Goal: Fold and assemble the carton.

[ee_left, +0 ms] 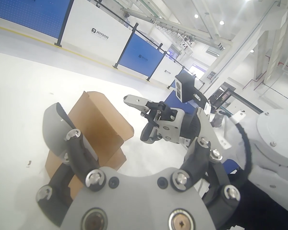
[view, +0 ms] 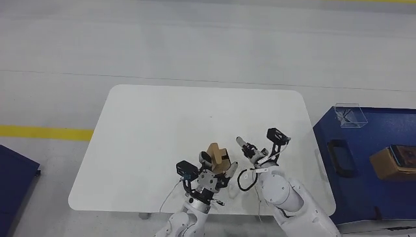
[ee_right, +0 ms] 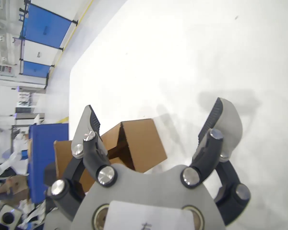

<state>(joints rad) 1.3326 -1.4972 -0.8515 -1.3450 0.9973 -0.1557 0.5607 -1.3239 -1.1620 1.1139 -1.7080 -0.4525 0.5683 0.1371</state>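
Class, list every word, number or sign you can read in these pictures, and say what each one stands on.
Carton: no print on the faces that show.
Table: none.
Barrier panels: a logo and a brand word, not quoted here; farther ones too small to read.
White label on the wrist mount: cut off at the edge, unreadable.

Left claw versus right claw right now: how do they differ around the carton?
The left claw is right at the carton, which sits by one of its fingers; the right claw is apart from the carton, with bare table between them. The left claw points at the carton; the right claw points past it. Both are open, and neither squeezes the carton.
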